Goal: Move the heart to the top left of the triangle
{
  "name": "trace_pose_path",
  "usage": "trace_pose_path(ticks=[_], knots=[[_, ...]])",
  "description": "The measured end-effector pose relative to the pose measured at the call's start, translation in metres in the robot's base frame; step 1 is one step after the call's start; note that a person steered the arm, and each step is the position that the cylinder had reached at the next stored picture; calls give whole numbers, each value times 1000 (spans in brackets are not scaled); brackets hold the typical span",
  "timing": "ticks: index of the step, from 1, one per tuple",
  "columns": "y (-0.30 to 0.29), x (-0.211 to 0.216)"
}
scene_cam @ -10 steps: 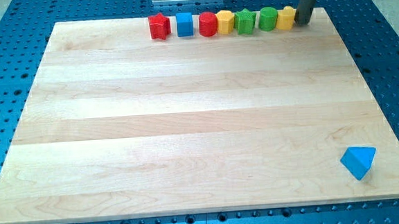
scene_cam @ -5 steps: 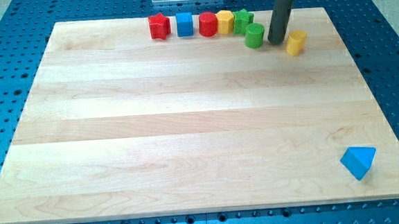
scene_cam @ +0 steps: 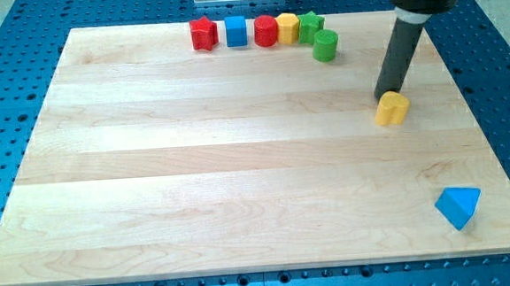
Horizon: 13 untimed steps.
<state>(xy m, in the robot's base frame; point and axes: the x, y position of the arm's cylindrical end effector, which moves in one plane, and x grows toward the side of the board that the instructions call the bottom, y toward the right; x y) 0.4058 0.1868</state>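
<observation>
The yellow heart (scene_cam: 393, 108) lies on the wooden board at the view's right, well above the blue triangle (scene_cam: 458, 206), which sits near the board's bottom right corner. My tip (scene_cam: 386, 97) touches the heart's top left side. The heart stands up and to the left of the triangle, with a wide gap between them.
Along the board's top edge stand a red star (scene_cam: 202, 33), a blue cube (scene_cam: 236, 31), a red cylinder (scene_cam: 266, 30), a yellow block (scene_cam: 287, 27) and a green star (scene_cam: 311, 26). A green cylinder (scene_cam: 324, 46) sits just below the row's right end.
My tip has moved down and to the right, pushing the yellow heart away from the top row toward the triangle. The green cylinder was knocked out of the row earlier and now rests still.
</observation>
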Motion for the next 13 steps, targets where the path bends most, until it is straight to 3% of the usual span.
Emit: trace_pose_path(ticks=[1, 4, 6, 9, 10, 11, 12, 13], knots=[[-1, 46], [-2, 99], [-78, 77], [-83, 56], [-4, 8], [25, -65], [24, -130], [-4, -162]])
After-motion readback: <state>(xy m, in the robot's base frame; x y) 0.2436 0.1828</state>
